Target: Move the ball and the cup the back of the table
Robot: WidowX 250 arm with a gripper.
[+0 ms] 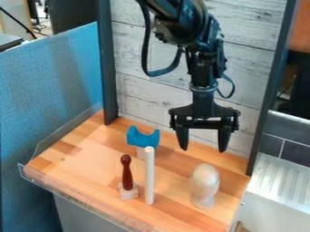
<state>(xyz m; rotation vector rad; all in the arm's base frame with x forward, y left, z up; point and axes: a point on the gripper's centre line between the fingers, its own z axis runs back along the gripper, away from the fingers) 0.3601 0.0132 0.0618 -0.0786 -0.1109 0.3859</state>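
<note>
Ball (205,175) atop cup (203,200), both pale

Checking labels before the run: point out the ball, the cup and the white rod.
Ball (205,175): camera view, rounded upper part.
Cup (202,200): camera view, lower part, beneath the ball.
White rod (149,176): camera view, mid-length.

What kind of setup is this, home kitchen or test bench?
Probably a lab or workshop test station rather than a home kitchen: a robot arm hangs over a small butcher-block-style tabletop, backed by a whitewashed plank panel, with a blue partition alongside.
</note>
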